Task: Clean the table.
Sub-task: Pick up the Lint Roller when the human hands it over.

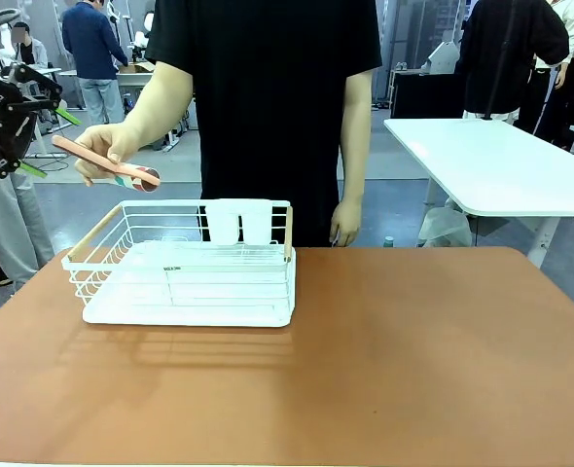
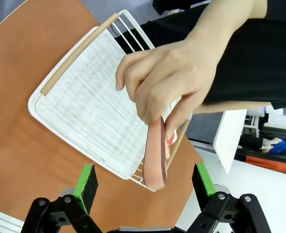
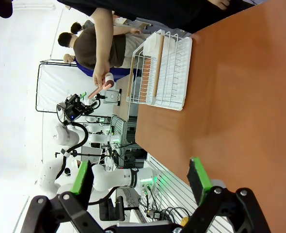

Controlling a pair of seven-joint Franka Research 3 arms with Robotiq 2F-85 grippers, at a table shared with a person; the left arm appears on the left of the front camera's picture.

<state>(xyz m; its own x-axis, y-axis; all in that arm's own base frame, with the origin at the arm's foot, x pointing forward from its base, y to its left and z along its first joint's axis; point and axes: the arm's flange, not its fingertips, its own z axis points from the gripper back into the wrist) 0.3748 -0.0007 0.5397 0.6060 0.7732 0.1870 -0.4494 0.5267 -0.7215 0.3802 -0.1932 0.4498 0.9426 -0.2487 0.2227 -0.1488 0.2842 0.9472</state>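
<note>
- Nothing of the cleaning looks started from where I stand: the reddish-brown surface [image 1: 413, 360] carries only a white wire rack [image 1: 185, 315], and I'd say no tool has touched it yet.
- What's going on looks like a handover. A person's hand [image 1: 112, 148] holds out a pink-handled tool [image 1: 73, 148], its free end pointing into the gap between the left fingers [image 2: 87, 182].
- The left fingers stand spread wide, one green pad on either side of that pink end, and as far as I can tell they are touching nothing. The hand grips the tool just beyond the fingertips.
- The left arm is raised, its fingers aimed downward, with the rack and the surface lying beyond and below the tips.
- The right fingers [image 3: 197, 175] are wide apart too, holding nothing, hovering over the surface with the rack well beyond them.
- Left to do, by my reckoning: close on the handle, take it over, then the whole wipe.
</note>
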